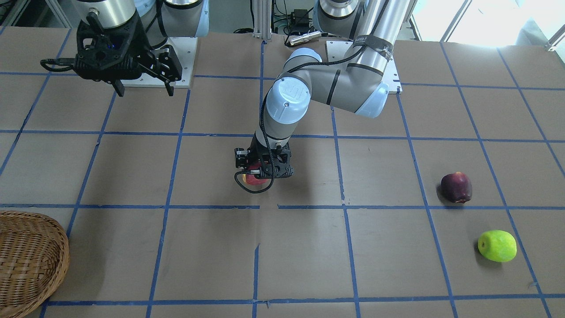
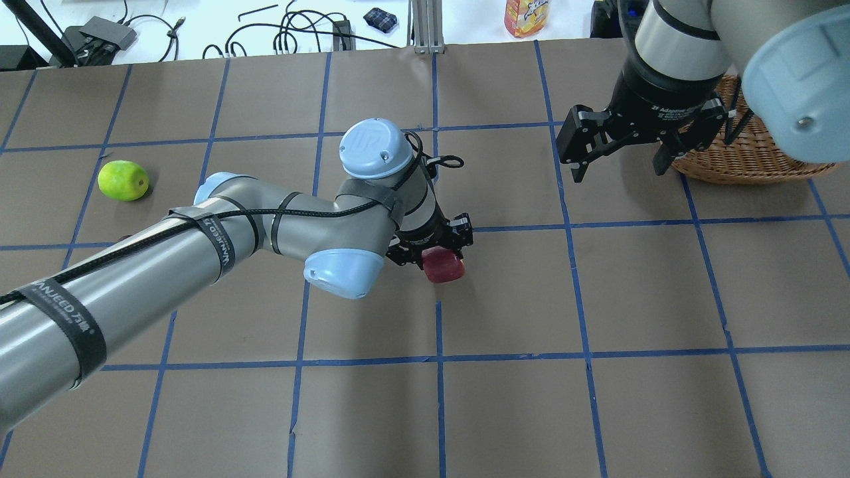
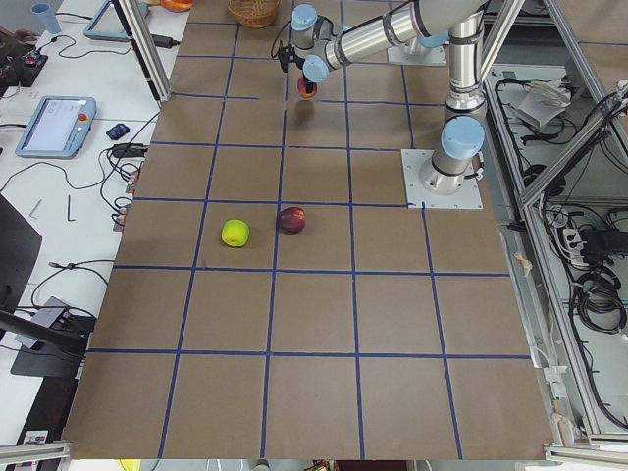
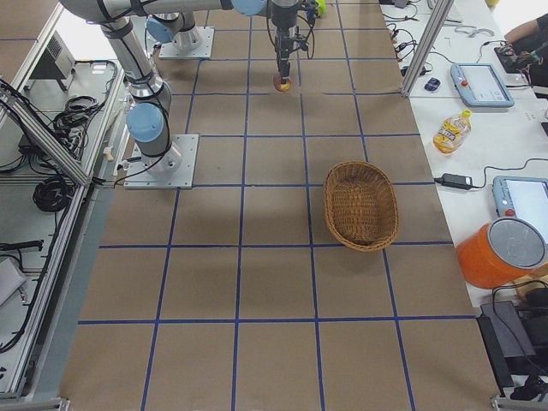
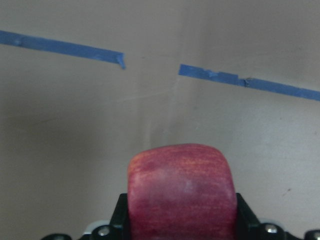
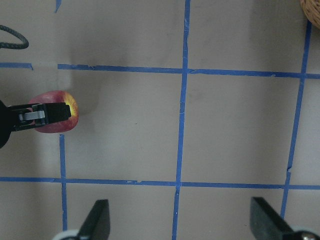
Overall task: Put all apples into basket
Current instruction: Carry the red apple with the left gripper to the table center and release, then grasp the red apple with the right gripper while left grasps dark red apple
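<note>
My left gripper [image 1: 261, 173] [image 2: 439, 257] is opening around the red apple [image 1: 255, 179] [image 2: 443, 267] [image 5: 181, 192] near the table's middle; whether the apple touches the table I cannot tell. It also shows in the right wrist view as the red apple [image 6: 56, 119] behind a finger. The maroon apple [image 1: 457, 187] [image 3: 290, 220] and the green apple [image 1: 497, 245] [image 2: 123, 180] lie on the table on my left side, far from both grippers. The wicker basket [image 1: 26, 260] [image 2: 750, 156] [image 4: 361, 205] stands on my right side. My right gripper [image 1: 143, 88] [image 2: 621, 166] hangs open beside the basket, holding nothing.
The table is brown paper with a blue tape grid [image 2: 438, 358]. Beyond its far edge is a white bench with cables [image 2: 292, 33], a drink bottle [image 2: 524, 16] and tablets [image 4: 479, 81]. An orange container [image 4: 505, 253] stands off the table on my right.
</note>
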You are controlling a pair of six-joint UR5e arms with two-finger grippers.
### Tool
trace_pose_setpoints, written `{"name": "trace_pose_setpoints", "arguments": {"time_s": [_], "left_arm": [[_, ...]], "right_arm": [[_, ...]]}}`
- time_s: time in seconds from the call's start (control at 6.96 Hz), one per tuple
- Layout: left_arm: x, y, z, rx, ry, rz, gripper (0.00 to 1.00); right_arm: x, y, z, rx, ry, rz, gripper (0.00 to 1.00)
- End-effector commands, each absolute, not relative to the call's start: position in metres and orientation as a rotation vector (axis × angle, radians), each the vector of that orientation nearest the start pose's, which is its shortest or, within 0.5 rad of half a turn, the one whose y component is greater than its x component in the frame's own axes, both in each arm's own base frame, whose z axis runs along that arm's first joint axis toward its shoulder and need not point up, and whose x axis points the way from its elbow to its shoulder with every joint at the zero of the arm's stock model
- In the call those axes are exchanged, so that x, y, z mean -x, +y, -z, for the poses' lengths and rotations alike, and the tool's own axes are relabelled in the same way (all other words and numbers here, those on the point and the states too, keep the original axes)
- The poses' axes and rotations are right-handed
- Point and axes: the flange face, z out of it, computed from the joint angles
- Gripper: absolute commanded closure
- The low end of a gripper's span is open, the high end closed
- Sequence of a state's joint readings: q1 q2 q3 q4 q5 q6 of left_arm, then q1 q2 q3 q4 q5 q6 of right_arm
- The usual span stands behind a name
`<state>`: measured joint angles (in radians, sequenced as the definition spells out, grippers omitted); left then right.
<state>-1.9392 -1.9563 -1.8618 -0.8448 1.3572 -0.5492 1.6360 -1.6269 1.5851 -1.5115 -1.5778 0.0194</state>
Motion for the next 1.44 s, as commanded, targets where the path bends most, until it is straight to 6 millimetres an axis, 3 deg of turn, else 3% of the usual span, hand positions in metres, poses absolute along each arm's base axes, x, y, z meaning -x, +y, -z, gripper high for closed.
{"name": "trace_pose_setpoints", "arguments": {"time_s": [0.0, 0.14, 0.29, 0.43, 0.58, 0.72, 0.86, 1.01, 1.15, 1.29], "left_arm": [[0.350, -0.488, -0.242, 0.281, 3.359, 0.009, 0.00], [0.329, -0.508, -0.275, 0.338, 3.323, -0.071, 0.00], [0.285, -0.539, -0.313, 0.235, 3.288, -0.129, 0.00], [0.234, -0.567, -0.350, 0.166, 3.293, -0.151, 0.00], [0.173, -0.582, -0.365, 0.044, 3.260, -0.174, 0.00], [0.102, -0.592, -0.363, -0.118, 3.171, -0.166, 0.00], [0.037, -0.590, -0.360, -0.092, 3.165, -0.189, 0.00], [-0.022, -0.579, -0.346, -0.058, 3.184, -0.231, 0.00], [-0.091, -0.564, -0.326, 0.049, 3.205, -0.270, 0.00], [-0.146, -0.553, -0.303, 0.189, 3.227, -0.335, 0.00]], "right_arm": [[-0.164, -0.456, -0.502, 0.068, 3.146, -0.017, 0.00], [-0.164, -0.458, -0.501, 0.070, 3.146, -0.019, 0.00], [-0.165, -0.462, -0.486, 0.087, 3.148, -0.083, 0.00], [-0.165, -0.470, -0.436, 0.072, 3.154, -0.232, 0.00], [-0.166, -0.479, -0.403, 0.071, 3.143, -0.277, 0.00], [-0.167, -0.494, -0.363, 0.068, 3.142, -0.263, 0.00], [-0.167, -0.494, -0.331, 0.075, 3.143, -0.236, 0.00], [-0.179, -0.488, -0.318, 0.108, 3.145, -0.131, 0.00], [-0.220, -0.479, -0.315, 0.180, 3.139, -0.068, 0.00], [-0.252, -0.476, -0.301, 0.085, 3.147, -0.062, 0.00]]}}
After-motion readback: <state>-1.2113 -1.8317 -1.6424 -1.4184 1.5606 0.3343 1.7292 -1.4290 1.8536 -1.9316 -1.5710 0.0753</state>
